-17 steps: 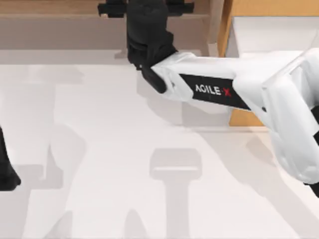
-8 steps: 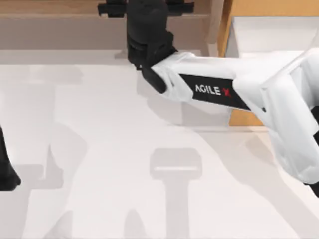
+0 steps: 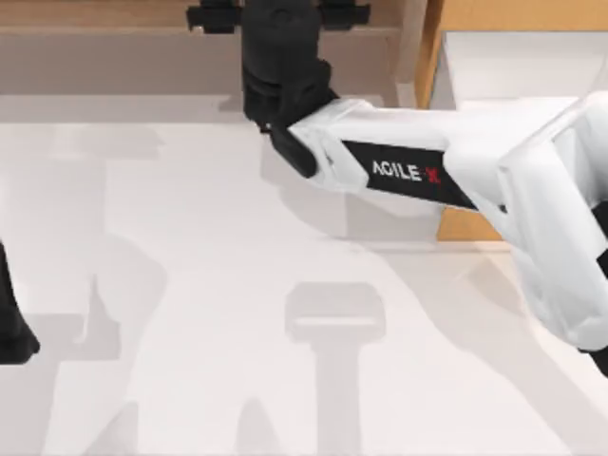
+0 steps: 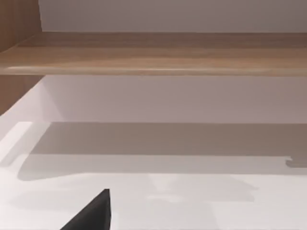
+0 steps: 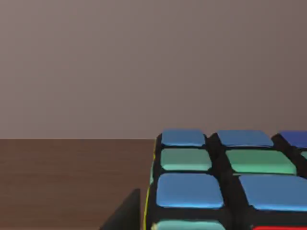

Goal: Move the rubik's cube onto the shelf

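Note:
The rubik's cube (image 5: 225,187) shows blue, green and a strip of red stickers in the right wrist view, sitting low on the brown board of the shelf (image 5: 72,182). My right gripper (image 3: 277,17) reaches over the shelf (image 3: 95,14) at the back of the table. It faces the cube from the front and is not shut on it, with one dark finger (image 5: 122,215) against the cube's side. My left gripper (image 3: 11,328) stays parked at the table's left edge.
An orange-tan cabinet (image 3: 475,14) stands to the right of the shelf, past the upright side post (image 3: 410,47). The right arm's white forearm (image 3: 408,171) spans the back right of the table. The left wrist view shows the shelf board (image 4: 153,52) above its recess.
Almost nothing has changed. The right arm's white elbow has shifted very slightly, while the gripper stays over the shelf. The left arm has not moved.

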Tool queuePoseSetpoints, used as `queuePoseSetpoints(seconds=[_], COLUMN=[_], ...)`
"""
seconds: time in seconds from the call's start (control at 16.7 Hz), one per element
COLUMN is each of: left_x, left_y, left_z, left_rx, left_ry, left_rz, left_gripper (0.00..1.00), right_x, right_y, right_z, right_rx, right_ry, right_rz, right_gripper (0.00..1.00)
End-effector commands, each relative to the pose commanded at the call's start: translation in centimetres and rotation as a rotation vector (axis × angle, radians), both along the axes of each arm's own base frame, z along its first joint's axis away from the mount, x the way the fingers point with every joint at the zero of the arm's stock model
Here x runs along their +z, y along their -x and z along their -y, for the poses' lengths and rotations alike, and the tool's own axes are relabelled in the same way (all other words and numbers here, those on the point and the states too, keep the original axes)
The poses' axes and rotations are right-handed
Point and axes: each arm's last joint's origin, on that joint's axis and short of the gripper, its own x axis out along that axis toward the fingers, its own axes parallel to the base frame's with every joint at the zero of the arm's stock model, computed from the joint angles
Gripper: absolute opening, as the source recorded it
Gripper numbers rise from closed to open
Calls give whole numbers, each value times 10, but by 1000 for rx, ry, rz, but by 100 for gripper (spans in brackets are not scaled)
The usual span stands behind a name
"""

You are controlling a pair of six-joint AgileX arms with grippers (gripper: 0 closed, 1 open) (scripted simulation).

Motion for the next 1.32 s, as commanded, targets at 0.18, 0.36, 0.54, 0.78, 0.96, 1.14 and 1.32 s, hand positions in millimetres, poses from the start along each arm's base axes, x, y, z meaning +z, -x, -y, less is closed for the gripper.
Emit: queuePoseSetpoints(seconds=[0.18,0.36,0.54,0.78,0.96,1.14,1.32], left_x=[0,0,0,0,0,0,0], left_y=[0,0,0,0,0,0,0], left_z=[0,0,0,0,0,0,0], left_rx=[0,0,0,0,0,0,0], left_ry=[0,0,0,0,0,0,0], left_rz=[0,0,0,0,0,0,0], left_gripper=[100,100,100,100,100,100,100], right_x=[0,0,0,2,-14,-39,-71], right_y=[0,0,2,14,39,71,109], right_z=[0,0,-2,-6,-8,6,44], right_rx=[0,0,4,35,78,104,102], right_ry=[0,0,0,38,162,352,594], right_rz=[0,0,0,15,29,49,47], right_gripper=[100,100,100,100,100,100,100])
